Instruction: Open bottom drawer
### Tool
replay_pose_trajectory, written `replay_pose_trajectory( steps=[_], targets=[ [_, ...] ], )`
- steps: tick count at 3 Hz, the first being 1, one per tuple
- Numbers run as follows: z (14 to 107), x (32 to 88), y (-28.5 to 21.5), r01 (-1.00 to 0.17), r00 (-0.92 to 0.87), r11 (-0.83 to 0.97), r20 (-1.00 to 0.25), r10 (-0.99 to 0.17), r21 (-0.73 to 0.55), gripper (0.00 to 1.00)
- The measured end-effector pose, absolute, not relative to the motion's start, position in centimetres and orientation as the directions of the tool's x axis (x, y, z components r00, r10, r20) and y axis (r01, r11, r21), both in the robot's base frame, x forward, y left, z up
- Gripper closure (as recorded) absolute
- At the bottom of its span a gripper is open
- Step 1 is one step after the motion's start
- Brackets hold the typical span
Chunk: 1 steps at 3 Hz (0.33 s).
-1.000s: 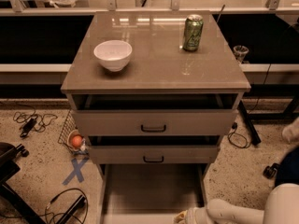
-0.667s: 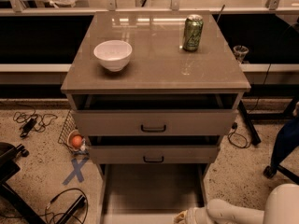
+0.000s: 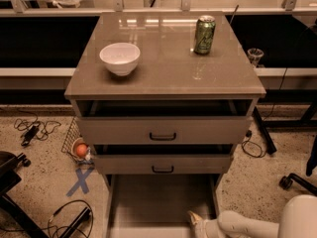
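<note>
1. Sitting at the bottom of the view, out past the tabletop's front edge and toward its front-right corner, the gripper (image 3: pixel 194 219) is over the right front part of the bottom drawer (image 3: pixel 148 202). Cannot tell if it is open or closed, or if it has hold of anything.
2. Bottom drawer stands far out beyond the tabletop's front edge, with its plain grey interior showing. Its front panel is cut off by the lower edge of the view.
3. Middle drawer (image 3: pixel 162 163) and top drawer (image 3: pixel 163 130) are each partly out, with a dark gap above each front. Their black handles sit centred below the front edge.
4. White arm (image 3: pixel 247 225) comes in from the lower right, outside the front-right corner, and ends at the gripper.
5. On the tabletop (image 3: pixel 163 78), the white bowl (image 3: pixel 119 57) is in the left half, midway between the back and front edges. The green can (image 3: pixel 204 34) is in the right half, nearer the back edge and well apart from the bowl.
6. On the floor off the front-left corner, a wire basket (image 3: pixel 69 138) holding an orange ball (image 3: pixel 81 149) is just beside the cabinet. A blue tape cross (image 3: pixel 80 181) is near the open drawer's left side, and cables (image 3: pixel 32 129) lie further left.
7. On the floor off the right edge there is a cable loop (image 3: pixel 253 148) and a dark stand leg (image 3: pixel 264 133). A chair caster (image 3: pixel 286 182) sits above the arm.
</note>
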State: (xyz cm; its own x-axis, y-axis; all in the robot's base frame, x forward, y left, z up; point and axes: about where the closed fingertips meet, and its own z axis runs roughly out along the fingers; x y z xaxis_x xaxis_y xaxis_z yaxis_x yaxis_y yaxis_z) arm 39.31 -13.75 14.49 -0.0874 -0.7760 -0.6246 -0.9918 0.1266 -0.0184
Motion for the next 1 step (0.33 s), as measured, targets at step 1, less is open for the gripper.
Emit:
replay_pose_trajectory(
  steps=[1],
  targets=[
    [14.49,39.39,-13.76,-0.992,-0.087,0.127,-0.625,-0.776,-0.018,0.0]
  ],
)
